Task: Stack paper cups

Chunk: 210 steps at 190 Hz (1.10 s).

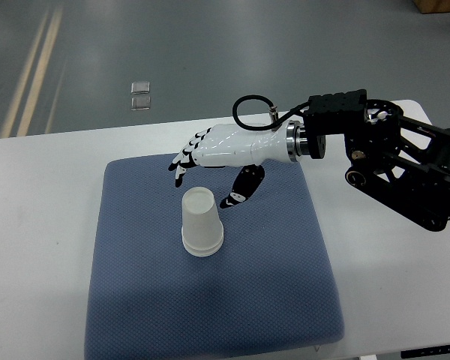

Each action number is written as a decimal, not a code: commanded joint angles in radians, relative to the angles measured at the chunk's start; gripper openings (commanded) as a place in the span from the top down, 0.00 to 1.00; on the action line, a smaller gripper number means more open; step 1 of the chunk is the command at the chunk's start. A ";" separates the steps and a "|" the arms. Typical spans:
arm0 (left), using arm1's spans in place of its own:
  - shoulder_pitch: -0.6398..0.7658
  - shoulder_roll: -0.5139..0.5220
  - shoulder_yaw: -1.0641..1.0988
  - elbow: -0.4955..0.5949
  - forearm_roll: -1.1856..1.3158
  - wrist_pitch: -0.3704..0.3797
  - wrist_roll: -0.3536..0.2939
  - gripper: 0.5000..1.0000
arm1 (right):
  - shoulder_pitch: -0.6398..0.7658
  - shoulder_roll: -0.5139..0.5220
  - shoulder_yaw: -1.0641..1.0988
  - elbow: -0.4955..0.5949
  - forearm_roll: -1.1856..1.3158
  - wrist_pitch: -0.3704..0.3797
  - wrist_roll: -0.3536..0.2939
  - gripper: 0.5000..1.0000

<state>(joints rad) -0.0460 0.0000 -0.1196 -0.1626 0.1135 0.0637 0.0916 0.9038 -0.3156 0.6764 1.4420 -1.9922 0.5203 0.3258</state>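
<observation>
- Grey floor lies beyond a white tabletop (pixel 45 172), on which a blue quilted mat (pixel 135 300) is spread.
- Near the mat's middle stand the paper cups (pixel 201 222), upside down; the doubled rim suggests they are already nested.
- They look light, thin and easy to crush, so a gentle pinch across the side wall suits.
- Right robot hand (pixel 214 161) hovers just behind, fingers loosely spread, holding nothing.
</observation>
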 commanded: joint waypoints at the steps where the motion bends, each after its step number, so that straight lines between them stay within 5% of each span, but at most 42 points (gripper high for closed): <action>1: 0.000 0.000 0.000 0.000 0.000 0.001 0.000 0.00 | 0.000 -0.005 0.002 0.000 0.006 0.001 0.001 0.21; 49: 0.000 0.000 0.000 0.000 0.000 -0.001 0.000 0.00 | -0.031 0.001 0.089 -0.057 0.131 -0.002 -0.010 0.21; 77: 0.000 0.000 0.000 0.000 0.000 -0.001 -0.001 0.00 | -0.075 0.030 0.206 -0.164 0.345 -0.017 -0.093 0.22; 130: 0.000 0.000 0.000 0.000 0.000 0.001 0.000 0.00 | -0.175 0.159 0.416 -0.410 0.679 -0.253 -0.200 0.22; 210: 0.000 0.000 0.000 0.000 0.000 -0.001 0.000 0.00 | -0.247 0.214 0.450 -0.457 1.144 -0.474 -0.321 0.21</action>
<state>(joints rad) -0.0460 0.0000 -0.1196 -0.1626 0.1135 0.0632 0.0920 0.6735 -0.1179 1.1260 0.9918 -0.9346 0.0849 0.0237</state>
